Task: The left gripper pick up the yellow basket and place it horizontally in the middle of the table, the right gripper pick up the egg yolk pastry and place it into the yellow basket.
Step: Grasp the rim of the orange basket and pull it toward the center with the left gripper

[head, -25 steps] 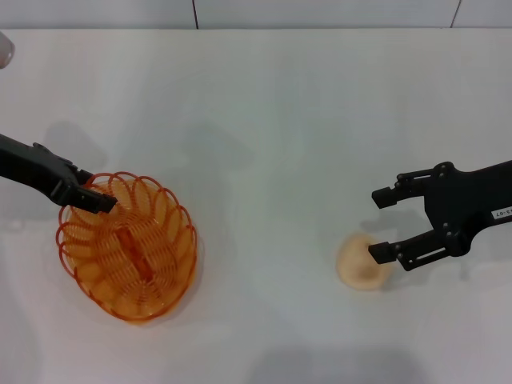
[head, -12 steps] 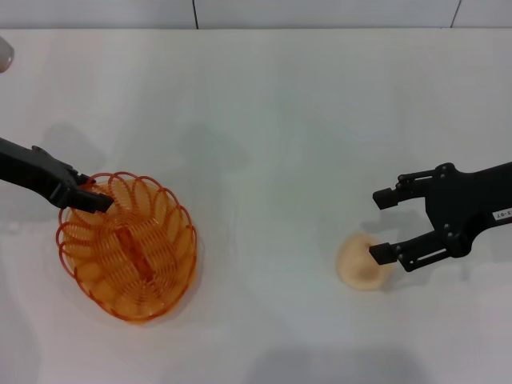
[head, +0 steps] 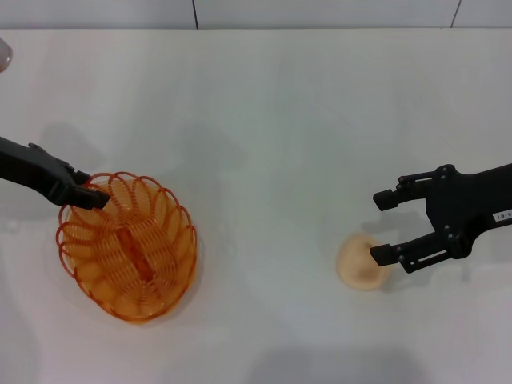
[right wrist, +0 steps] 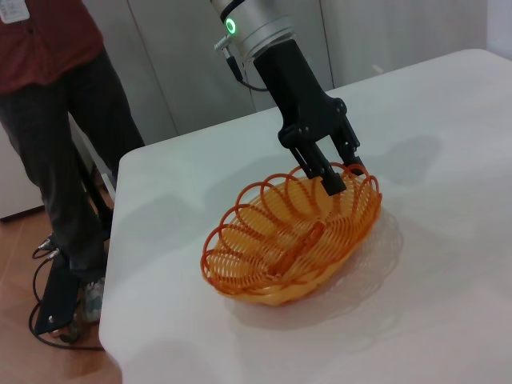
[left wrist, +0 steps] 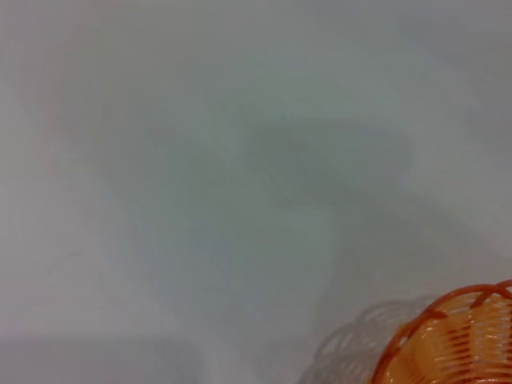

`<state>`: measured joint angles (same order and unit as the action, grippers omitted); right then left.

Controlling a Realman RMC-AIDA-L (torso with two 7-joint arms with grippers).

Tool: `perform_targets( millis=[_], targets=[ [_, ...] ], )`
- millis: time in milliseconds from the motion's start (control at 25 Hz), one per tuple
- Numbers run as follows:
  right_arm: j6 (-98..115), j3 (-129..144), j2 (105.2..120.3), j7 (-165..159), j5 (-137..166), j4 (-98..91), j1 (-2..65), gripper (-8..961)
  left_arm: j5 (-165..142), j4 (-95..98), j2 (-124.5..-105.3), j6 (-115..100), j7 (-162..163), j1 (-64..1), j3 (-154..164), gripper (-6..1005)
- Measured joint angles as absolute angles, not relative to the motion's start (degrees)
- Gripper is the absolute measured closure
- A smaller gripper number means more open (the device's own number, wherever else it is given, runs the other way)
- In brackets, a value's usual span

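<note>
Toward the left edge of the white surface (head: 264, 120) sits one basket (head: 126, 246), an oval of orange-yellow wire with a looped, scalloped rim and see-through sides. It rests flat, its long axis running from the far left toward the near edge. Nothing loose lies inside; only its own wire spine crosses the bottom. At its far-left rim is the left pincer (head: 94, 195), reaching in from the left edge on a black arm. From the right wrist view its two fingers (right wrist: 328, 178) point down, one on each side of the rim loops, standing a little apart; whether they actually press the wire cannot be told. That same view shows a silver-grey joint with a green ring light (right wrist: 231, 25) above the pincer, and a person (right wrist: 60, 120) in a red top and dark trousers standing beyond the corner of the surface.

Well apart from the basket, toward the right edge, lies one pastry (head: 362, 262), a small round pale beige-peach dome with a smooth matte top, resting directly on the surface. The right pincer (head: 382, 227) hangs beside it with its fingers spread wide; the nearer fingertip overlaps the pastry's right side, and the other is off it toward the far edge. Its black arm carries a small white label (head: 503, 214).
</note>
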<state>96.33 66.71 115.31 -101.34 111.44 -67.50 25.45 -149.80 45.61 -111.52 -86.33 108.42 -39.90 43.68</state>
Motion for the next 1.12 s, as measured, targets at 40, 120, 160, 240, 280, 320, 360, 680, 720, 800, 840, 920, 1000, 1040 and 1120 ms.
perform_targets(
  millis=[40,120,160,240,280,320,360,680,720,800,840,920,1000,1040,1120],
  targets=[
    [96.3,66.7,115.31,-101.3,111.4,-67.5,25.4,110,-149.8,45.6,-111.53,-86.2,108.4,-39.9,43.7,499],
    [96.3,66.7,115.31,-101.3,111.4,-67.5,25.4,110,-149.8,45.6,-111.55,-86.0,108.1,-39.9,43.7,501],
    [96.3,66.7,115.31,-101.3,111.4,-67.5,25.4,110,-149.7,45.6,-111.58,-86.0,107.9,-39.9,43.7,503],
    [96.3,66.7,115.31,-101.3,111.4,-67.5,25.4,110,-149.6,45.6,-111.69,-85.9,107.5,-40.1,43.7,507],
    [96.3,66.7,115.31,-101.3,111.4,-67.5,25.4,110,-149.6,45.6,-111.76,-85.9,107.3,-40.2,43.7,510],
    [96.3,66.7,115.31,-101.3,111.4,-67.5,25.4,110,-149.6,45.6,-111.8,-85.9,107.1,-40.3,43.7,512],
    [96.3,66.7,115.31,-101.3,111.4,-67.5,25.4,110,-149.6,45.6,-111.86,-85.9,106.8,-40.3,43.7,514],
    [96.3,66.7,115.31,-101.3,111.4,-67.5,25.7,109,-149.5,45.6,-112.09,-85.4,106.2,-40.5,43.7,531],
    [96.3,66.7,115.31,-101.3,111.4,-67.5,25.7,109,-149.5,45.6,-112.12,-85.3,106.2,-40.5,43.7,533],
    [96.3,66.7,115.31,-101.3,111.4,-67.5,25.8,109,-149.5,45.5,-112.15,-85.1,106.1,-40.5,44.0,537],
    [96.3,66.7,115.31,-101.3,111.4,-67.5,25.8,109,-149.5,45.4,-112.19,-84.9,106.1,-40.6,44.1,539],
    [96.3,66.7,115.31,-101.3,111.4,-67.5,25.8,110,-149.5,45.0,-112.27,-84.4,106.1,-40.8,44.3,544],
    [96.3,66.7,115.31,-101.3,111.4,-67.5,25.7,110,-149.5,44.0,-112.32,-83.9,106.1,-41.2,44.3,548],
    [96.3,66.8,115.31,-101.3,111.4,-67.5,25.7,110,-149.6,43.9,-112.32,-83.8,106.1,-41.2,44.3,550],
    [96.3,66.8,115.31,-101.3,111.4,-67.5,25.7,110,-149.7,43.5,-112.45,-83.6,106.1,-41.4,44.3,554]
  ],
)
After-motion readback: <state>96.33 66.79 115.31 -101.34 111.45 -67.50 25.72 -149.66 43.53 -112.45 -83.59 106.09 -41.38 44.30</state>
